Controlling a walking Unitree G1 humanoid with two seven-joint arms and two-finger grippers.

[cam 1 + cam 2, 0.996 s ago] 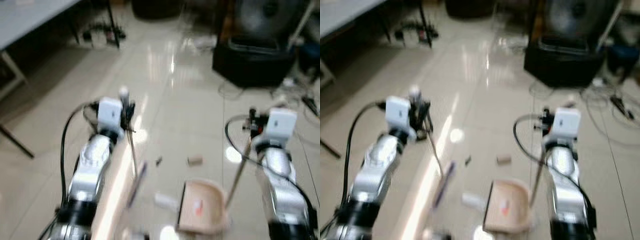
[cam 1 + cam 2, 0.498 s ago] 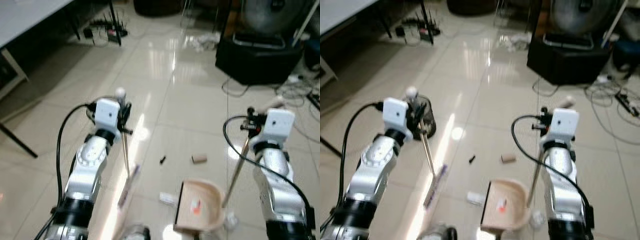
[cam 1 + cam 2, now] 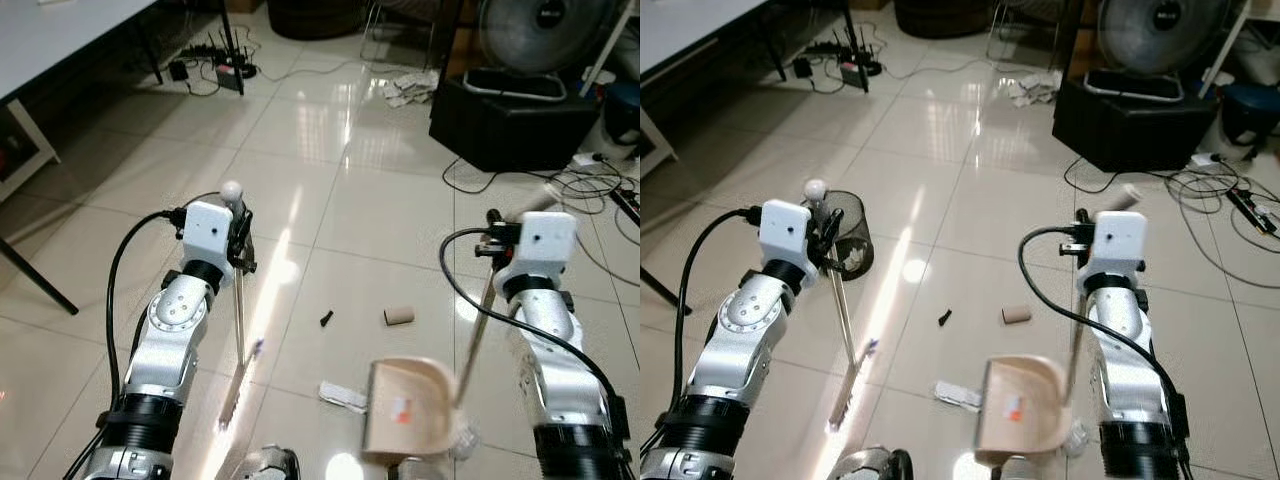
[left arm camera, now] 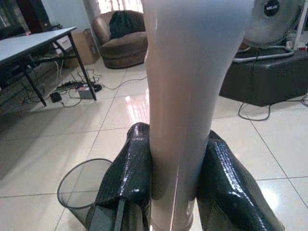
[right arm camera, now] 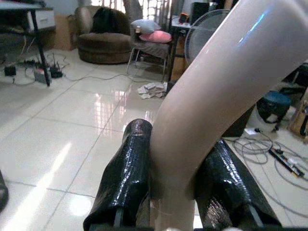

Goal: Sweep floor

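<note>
Both grippers, left gripper (image 4: 175, 192) and right gripper (image 5: 175, 192), kept fingers pinching broom (image 3: 238, 330) and dustpan (image 3: 410, 420); dustpan had stayed at 6 o'clock, away from cardboard roll (image 3: 398, 316) at 12.

Black wire wastebasket (image 3: 850, 243) stands on the tiled floor, also visible in the left wrist view. White table (image 3: 60, 40) with black legs at far left; power strip and cables (image 3: 215, 68) beneath it. Black box (image 3: 515, 125) at upper right carries a standing fan (image 3: 530, 30). Crumpled paper (image 3: 410, 88) lies beside the box. Loose cables (image 3: 590, 185) spread across the tiles to the right. Brown armchair (image 4: 122, 36) against the far wall; second chair with pink cushion (image 5: 154, 38)
</note>
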